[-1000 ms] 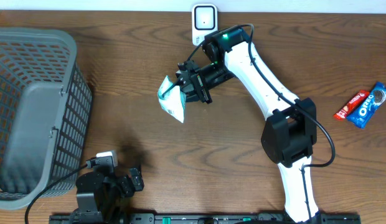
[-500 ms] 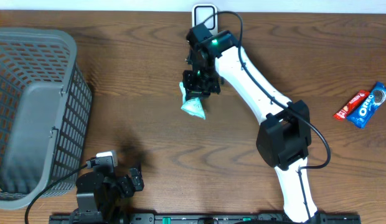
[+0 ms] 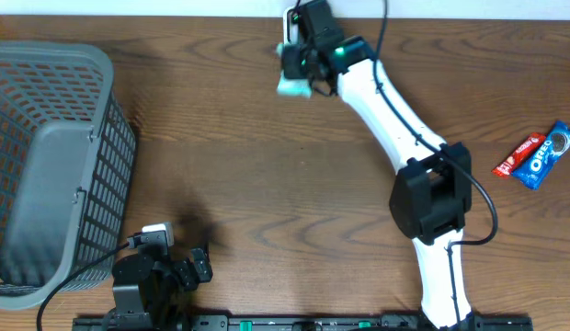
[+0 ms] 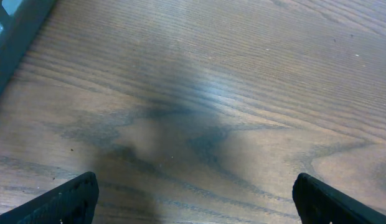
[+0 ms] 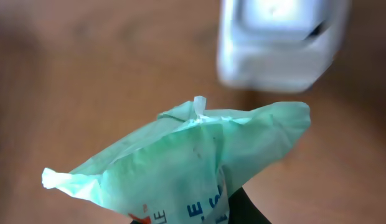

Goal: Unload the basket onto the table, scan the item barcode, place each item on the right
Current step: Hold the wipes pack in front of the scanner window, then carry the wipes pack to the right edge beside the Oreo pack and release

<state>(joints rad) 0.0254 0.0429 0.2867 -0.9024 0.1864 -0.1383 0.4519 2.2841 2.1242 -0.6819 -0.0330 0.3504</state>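
Grey basket point(image 3: 46, 165) fills left edge. Just beside it, left gripper point(image 4: 196, 202) low, jaws wide apart over bare wood. Broad open tabletop point(image 3: 267, 184) mid-scene. At far edge, right gripper point(image 3: 308, 55) clamped on green packet point(image 5: 180, 162), just before white scanner point(image 5: 280, 40). Two snack bars point(image 3: 538, 156) near right edge.

The crinkled pale-green packet point(image 5: 180, 162), blue letters on its side, was held aloft, its sealed edge close to the blurred white scanner point(image 5: 280, 43).

Overhead view straight down on whole table point(image 3: 267, 165); wrist views close, right sharing the scanner point(image 5: 280, 37).
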